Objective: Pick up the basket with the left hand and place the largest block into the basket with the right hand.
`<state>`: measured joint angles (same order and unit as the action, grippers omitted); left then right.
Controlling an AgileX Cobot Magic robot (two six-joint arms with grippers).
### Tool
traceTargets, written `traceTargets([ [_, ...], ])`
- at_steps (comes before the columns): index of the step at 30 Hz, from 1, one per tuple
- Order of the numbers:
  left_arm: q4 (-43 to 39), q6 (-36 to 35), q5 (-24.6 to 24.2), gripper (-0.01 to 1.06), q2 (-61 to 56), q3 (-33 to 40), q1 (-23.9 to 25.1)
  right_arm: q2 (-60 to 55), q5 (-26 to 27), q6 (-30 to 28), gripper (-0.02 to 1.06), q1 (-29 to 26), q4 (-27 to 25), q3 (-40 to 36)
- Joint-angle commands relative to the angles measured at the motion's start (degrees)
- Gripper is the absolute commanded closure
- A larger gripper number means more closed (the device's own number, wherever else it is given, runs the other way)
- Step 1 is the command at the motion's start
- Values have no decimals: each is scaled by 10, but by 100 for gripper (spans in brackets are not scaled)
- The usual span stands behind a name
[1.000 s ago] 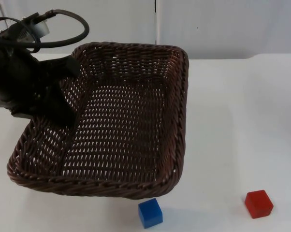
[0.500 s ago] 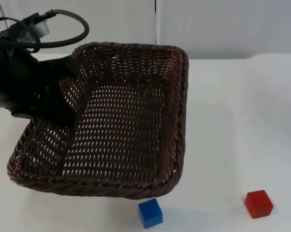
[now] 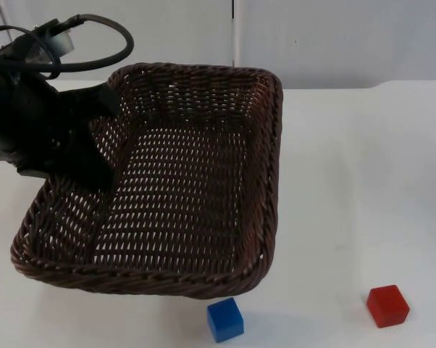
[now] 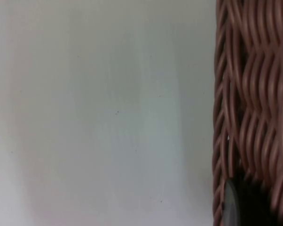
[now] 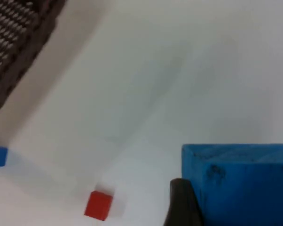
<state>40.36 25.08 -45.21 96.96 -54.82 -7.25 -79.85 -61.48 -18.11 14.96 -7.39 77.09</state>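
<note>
A small blue block (image 3: 225,320) and a red block (image 3: 388,306) lie on the white bench (image 3: 363,181) at the top view's lower edge, the blue one just below the brown wicker basket (image 3: 203,181). The left end effector (image 3: 95,141) is clamped on the basket's left rim at upper left. The right end effector (image 5: 188,207) grips a large blue block (image 5: 240,183), well apart from the basket.

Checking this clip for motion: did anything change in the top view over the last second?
Nothing visibly changed. The left tool still holds the basket by its side rim, tilted off the table, and the small blue block and red block lie where they were. The right tool holds a large blue block.
</note>
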Motion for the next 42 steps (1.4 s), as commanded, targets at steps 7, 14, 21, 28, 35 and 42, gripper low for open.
traceTargets([
  [7,12,2,1,105,-10,-2,-2,-83,29,-6,105,126,-3,24],
  [14,12,2,1,105,-10,-2,-2,-176,29,-6,105,205,-3,112],
  [21,12,2,1,105,-10,-2,-2,-264,27,-4,105,253,-4,209],
  [28,12,2,1,105,-10,-2,-2,-305,53,-4,105,258,-50,247],
  [35,11,2,3,105,-10,-2,-2,-312,99,-2,105,258,-48,247],
  [42,12,2,3,105,-10,-2,-2,-319,127,3,105,258,-48,247],
])
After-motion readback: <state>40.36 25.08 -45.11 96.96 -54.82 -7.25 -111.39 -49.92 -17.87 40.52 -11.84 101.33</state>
